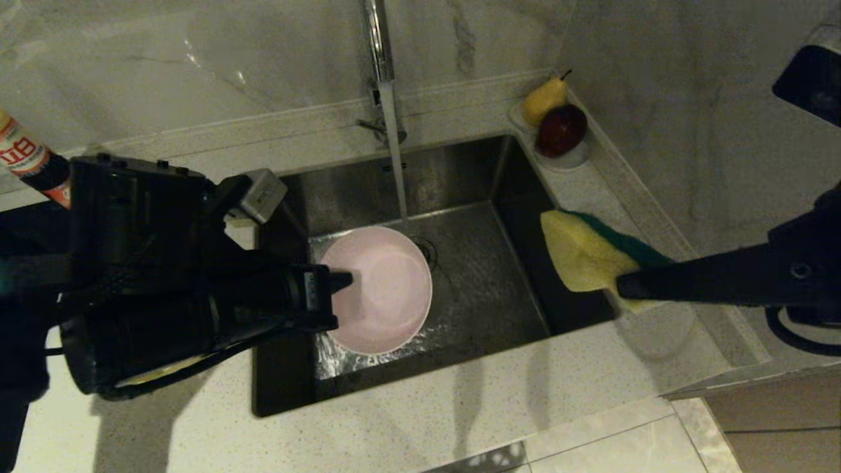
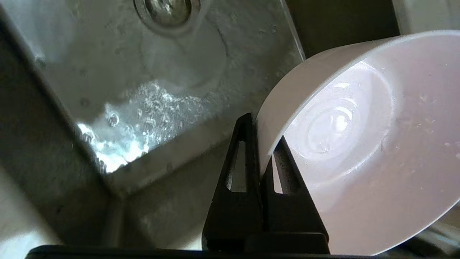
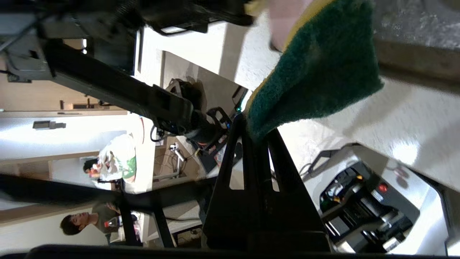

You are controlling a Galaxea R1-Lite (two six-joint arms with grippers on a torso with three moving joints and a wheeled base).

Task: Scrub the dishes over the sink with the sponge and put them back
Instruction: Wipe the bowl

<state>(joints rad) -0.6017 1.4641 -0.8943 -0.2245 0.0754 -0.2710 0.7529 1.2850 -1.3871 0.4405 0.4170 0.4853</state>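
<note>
A pale pink bowl hangs tilted over the steel sink, its opening facing up toward my head camera. My left gripper is shut on the bowl's rim at its left side. In the left wrist view the fingers pinch the bowl wall, and the drain strainer shows beyond. My right gripper is shut on the sponge, held over the sink's right edge with the yellow face up. The right wrist view shows the sponge's green face above the right gripper.
Water runs from the chrome tap onto the sink floor beside the bowl. A yellow pear and a dark red apple sit on white saucers at the back right corner. A bottle stands at the far left on the counter.
</note>
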